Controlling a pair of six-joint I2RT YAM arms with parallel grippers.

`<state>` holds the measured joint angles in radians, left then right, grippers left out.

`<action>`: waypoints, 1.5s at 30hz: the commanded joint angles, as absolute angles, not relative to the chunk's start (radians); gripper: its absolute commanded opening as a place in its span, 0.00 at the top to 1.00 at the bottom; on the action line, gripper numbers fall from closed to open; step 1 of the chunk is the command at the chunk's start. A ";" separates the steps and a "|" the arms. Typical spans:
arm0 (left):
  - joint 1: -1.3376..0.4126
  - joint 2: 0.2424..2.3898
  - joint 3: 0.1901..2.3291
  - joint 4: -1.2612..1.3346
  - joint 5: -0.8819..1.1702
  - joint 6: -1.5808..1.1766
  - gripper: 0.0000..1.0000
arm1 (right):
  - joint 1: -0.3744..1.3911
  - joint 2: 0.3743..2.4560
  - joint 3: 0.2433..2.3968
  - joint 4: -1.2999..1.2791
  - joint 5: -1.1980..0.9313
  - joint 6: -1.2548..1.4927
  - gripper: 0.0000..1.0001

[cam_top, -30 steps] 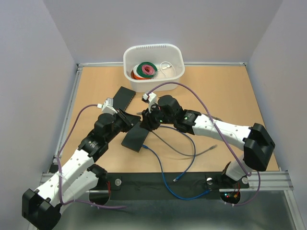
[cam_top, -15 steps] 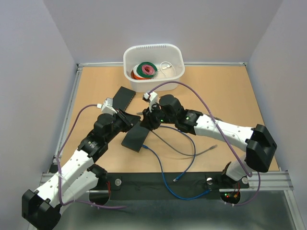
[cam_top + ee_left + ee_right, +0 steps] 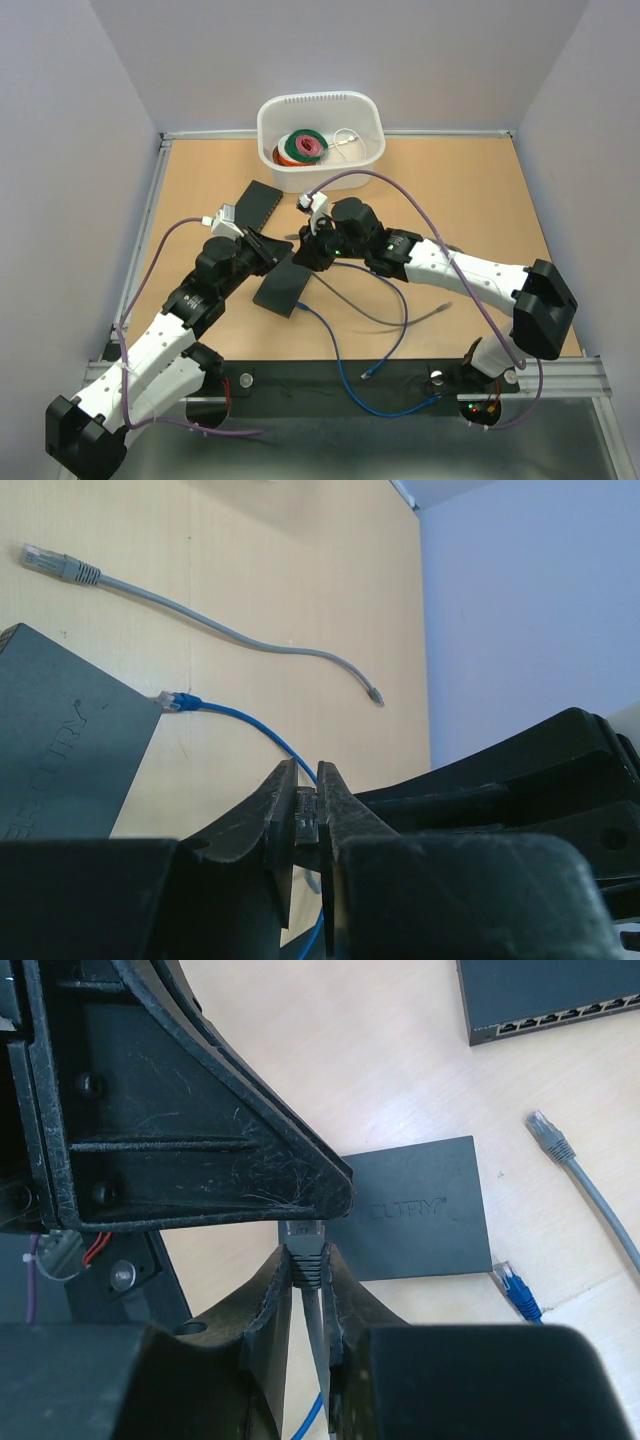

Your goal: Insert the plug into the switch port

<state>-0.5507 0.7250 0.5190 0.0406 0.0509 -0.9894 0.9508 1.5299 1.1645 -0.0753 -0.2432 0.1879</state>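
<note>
Left gripper (image 3: pixel 306 770): nearly closed — a plug (image 3: pixel 307 815) is pinched between its fingers. Right gripper (image 3: pixel 305 1252) is seen clamped on that plug's boot, close by a black box (image 3: pixel 420 1210). The switch (image 3: pixel 545 1000) is set farther back, well apart.

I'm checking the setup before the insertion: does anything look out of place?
Both the left gripper and right gripper are shut on what looks like one grey plug at once. A blue plug lies loose at the corner of the black box, in no port.
</note>
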 commanded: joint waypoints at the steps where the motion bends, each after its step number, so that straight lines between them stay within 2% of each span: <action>1: -0.558 0.713 0.537 0.086 0.052 -0.982 1.00 | 0.959 1.494 1.193 -0.038 -0.236 0.189 1.00; 2: -0.557 0.715 0.535 0.080 0.054 -0.980 0.99 | 0.959 1.493 1.189 -0.037 -0.230 0.190 0.99; 3: -0.557 0.718 0.535 0.074 0.052 -0.977 0.93 | 0.959 1.491 1.184 -0.037 -0.229 0.190 0.99; 4: -0.558 0.722 0.535 0.068 0.052 -0.968 0.86 | 0.959 1.486 1.178 -0.038 -0.226 0.190 1.00; 5: -0.558 0.724 0.535 0.061 0.049 -0.962 0.73 | 0.959 1.482 1.160 -0.040 -0.219 0.192 0.99; 7: -0.557 0.730 0.526 0.046 0.043 -0.945 0.58 | 0.959 1.467 1.120 -0.038 -0.198 0.198 0.99; 14: -0.554 0.742 0.503 0.006 -0.044 -0.893 0.31 | 0.959 1.424 0.988 -0.041 -0.152 0.218 1.00; 15: -0.555 0.752 0.503 0.008 -0.057 -0.884 0.29 | 0.957 1.425 0.974 -0.043 -0.149 0.219 1.00; 25: -0.509 0.850 0.419 0.156 -0.138 -0.715 0.29 | 0.960 1.543 0.905 -0.054 -0.173 0.229 0.99; 37: -0.353 0.986 0.311 0.394 -0.042 -0.672 0.30 | 0.988 1.732 0.997 -0.081 -0.141 0.190 1.00; 45: -0.341 1.133 0.313 0.489 0.063 -0.669 0.34 | 0.989 1.798 1.065 -0.107 -0.115 0.173 0.99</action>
